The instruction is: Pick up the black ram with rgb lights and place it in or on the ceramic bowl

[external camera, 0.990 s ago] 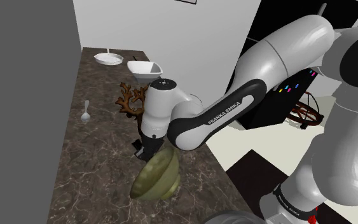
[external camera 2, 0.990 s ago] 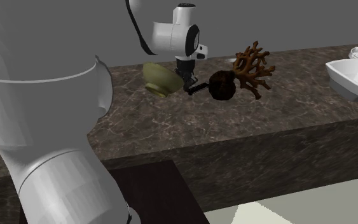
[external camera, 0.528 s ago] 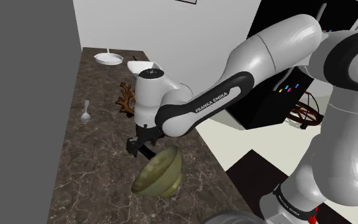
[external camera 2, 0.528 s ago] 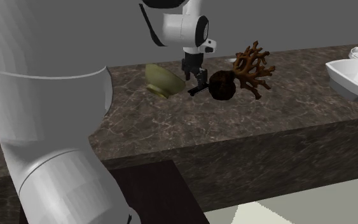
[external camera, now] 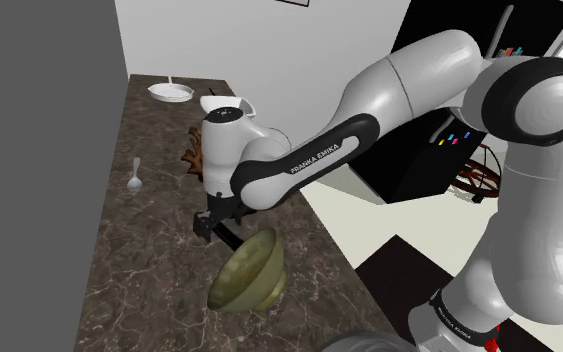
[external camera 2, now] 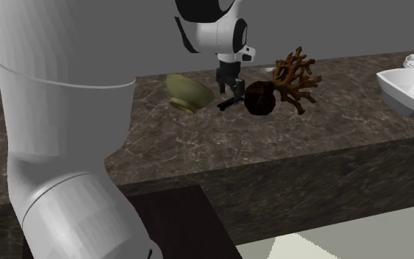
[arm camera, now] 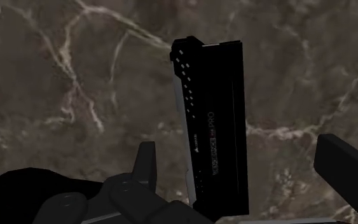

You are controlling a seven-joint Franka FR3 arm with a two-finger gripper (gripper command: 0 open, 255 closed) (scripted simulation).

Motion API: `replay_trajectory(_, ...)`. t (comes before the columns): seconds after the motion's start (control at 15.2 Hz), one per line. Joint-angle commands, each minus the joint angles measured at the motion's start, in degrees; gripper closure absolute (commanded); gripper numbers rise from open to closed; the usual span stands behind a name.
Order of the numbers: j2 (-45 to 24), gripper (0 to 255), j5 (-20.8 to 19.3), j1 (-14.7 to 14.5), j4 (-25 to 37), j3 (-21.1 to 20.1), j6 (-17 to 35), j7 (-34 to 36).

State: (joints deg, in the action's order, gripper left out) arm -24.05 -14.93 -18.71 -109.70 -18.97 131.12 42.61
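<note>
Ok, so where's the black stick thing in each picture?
Shoulder view: the black RAM stick is near the middle, under the gripper, beside the green bowl.
Second exterior view: the stick is between the bowl and the brown round thing, under the gripper.
Wrist view: the stick is between the open fingers.
Shared landmark: the gripper, right by it every time.

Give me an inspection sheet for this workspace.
Surface: dark marbled counter.
Job's things: black memory stick between the fingers, touching neither; olive bowl close by.
Clutter: brown branchy ornament, white spoon, white square dish, white plate.
Gripper: gripper open, over the stick.
Cables: reddish wiry tangle beside the black cabinet; cannot tell what it is.
Surroundings: grey wall, white wall.
</note>
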Motion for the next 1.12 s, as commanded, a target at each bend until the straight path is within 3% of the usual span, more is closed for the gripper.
replay_trajectory(0.0, -1.47, 0, -0.77, -0.02, -0.31, 0.62, 1.49, 0.45)
replay_trajectory(0.53, -1.48, 0, -0.82, 0.07, -0.31, 0.53, 1.48, 0.48)
replay_trajectory(0.59, -1.50, 255, -0.79, 0.16, -0.17, 0.56, 1.36, 0.32)
replay_trajectory(1.06, -2.23, 255, -1.04, -0.34, 0.69, 0.59, 1.18, 0.83)
